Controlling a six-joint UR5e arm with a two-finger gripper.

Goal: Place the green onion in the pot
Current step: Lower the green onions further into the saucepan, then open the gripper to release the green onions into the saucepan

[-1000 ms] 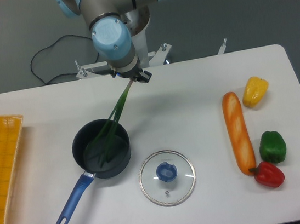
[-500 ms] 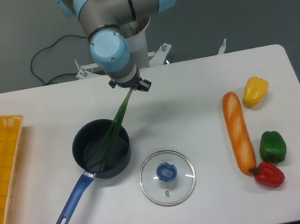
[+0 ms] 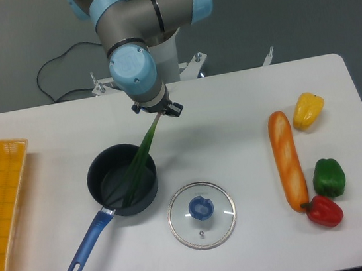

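Jaws [image 3: 158, 112] lower than before — green onion [image 3: 138, 161] deeper in pot [image 3: 99, 170].

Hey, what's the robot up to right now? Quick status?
Gripper shut on green onion, holding its pale end. Leaf tips down inside pot, stalk leaning over the rim. Glass lid lies beside pot, nothing in the way.

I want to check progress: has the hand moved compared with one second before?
Yes. The hand, holding the green onion, shifted slightly down, toward the pot.
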